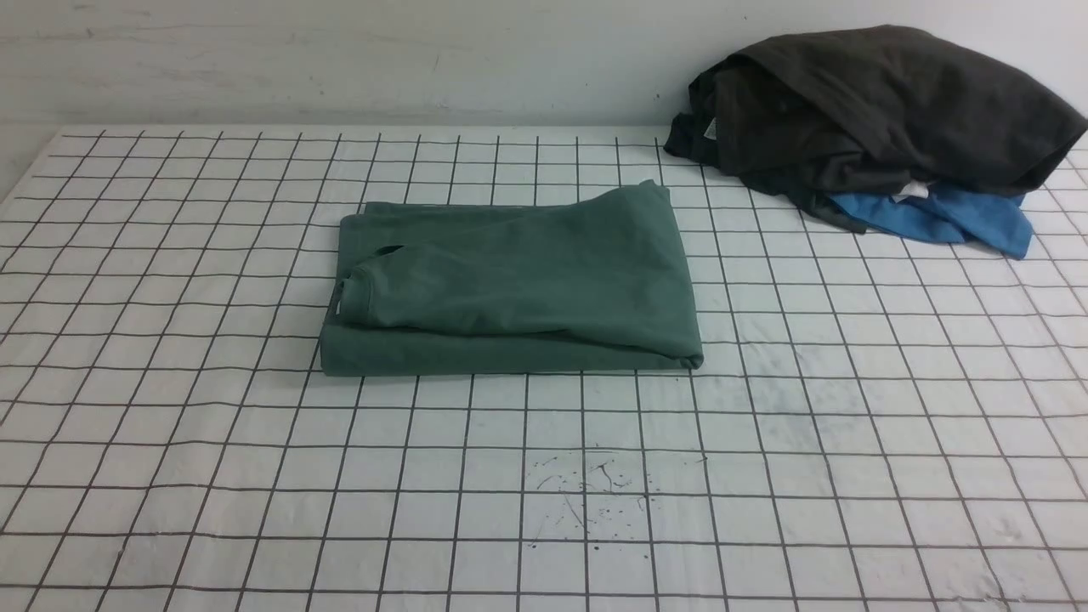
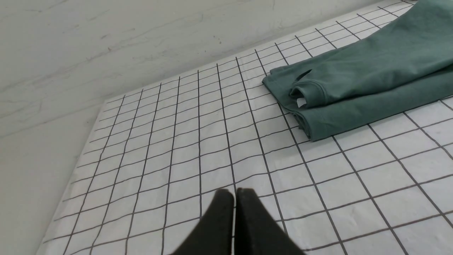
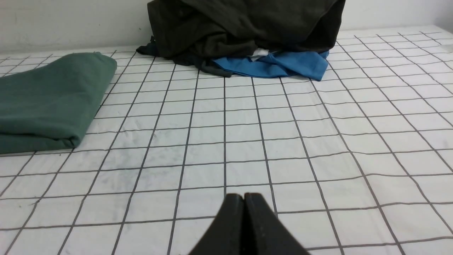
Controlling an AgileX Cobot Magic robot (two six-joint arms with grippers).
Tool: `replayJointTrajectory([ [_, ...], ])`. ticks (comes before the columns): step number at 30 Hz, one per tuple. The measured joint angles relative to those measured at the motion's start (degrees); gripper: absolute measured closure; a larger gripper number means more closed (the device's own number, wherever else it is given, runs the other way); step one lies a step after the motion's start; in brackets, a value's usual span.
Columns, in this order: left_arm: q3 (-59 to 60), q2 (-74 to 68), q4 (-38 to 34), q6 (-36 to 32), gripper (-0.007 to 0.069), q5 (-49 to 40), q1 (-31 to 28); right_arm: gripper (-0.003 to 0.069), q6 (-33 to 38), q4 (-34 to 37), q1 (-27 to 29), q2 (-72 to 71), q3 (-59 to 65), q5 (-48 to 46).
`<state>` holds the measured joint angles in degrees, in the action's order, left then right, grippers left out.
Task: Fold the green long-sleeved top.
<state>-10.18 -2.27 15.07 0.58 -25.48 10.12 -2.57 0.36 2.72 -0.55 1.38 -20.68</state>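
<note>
The left jaws (image 2: 235, 193), seen in the left wrist view, are closed with their tips together and have hold of nothing. The green long-sleeved top (image 1: 527, 280) lies folded into a compact, roughly rectangular bundle on the white surface (image 1: 544, 476), which is ruled with a dark grid; the bundle occupies the far half, left of the middle, near the far edge but apart from it, and well apart from the near edge. At its left end, the neckline is gathered into a small opening, with a white label (image 2: 301, 102) showing beside the collar; flat layers extend beyond the collar toward the far edge and toward the near edge. Through the middle, an upper layer slants across a lower one, whose smooth fold forms a band along the near side. At its right end, the bundle is broader, its far corner rising to a rounded point and its near corner ending in a small turned fold. The right jaws (image 3: 244, 194), seen in the right wrist view, are likewise closed, tips together and gripping nothing. Toward the far right corner of the surface, a dark grey-black garment (image 1: 892, 102) lies heaped at the far edge, partly covering a bright blue garment (image 1: 943, 212) that protrudes on its near side.
</note>
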Motion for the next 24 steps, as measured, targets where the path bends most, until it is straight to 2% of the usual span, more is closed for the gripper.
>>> replayJointTrajectory([
  [16, 2.1, 1.0, -0.3, 0.0, 0.0631, 1.9, 0.0, 0.0673, -0.1, 0.0, 0.0, 0.0, 0.0, -0.1],
  [19, 5.6, 2.4, -3.2, 0.0, 0.0631, 3.0, 0.0, 0.0673, -0.1, 0.0, 0.0, 0.0, 0.0, -0.1],
  [22, 9.8, 2.9, -10.2, 0.0, 0.0631, 3.3, -1.0, 0.0673, -0.1, 0.1, 0.1, 0.0, 0.0, -0.3],
  [23, 11.2, 2.9, -15.1, -0.6, 0.0631, 3.5, -2.0, 0.0673, -0.1, 0.1, 0.1, 0.0, 0.0, -0.3],
  [24, 11.3, 2.9, -15.5, -0.6, 0.0631, 3.6, -2.1, 0.0673, -0.1, 0.1, 0.1, 0.0, 0.0, -0.3],
])
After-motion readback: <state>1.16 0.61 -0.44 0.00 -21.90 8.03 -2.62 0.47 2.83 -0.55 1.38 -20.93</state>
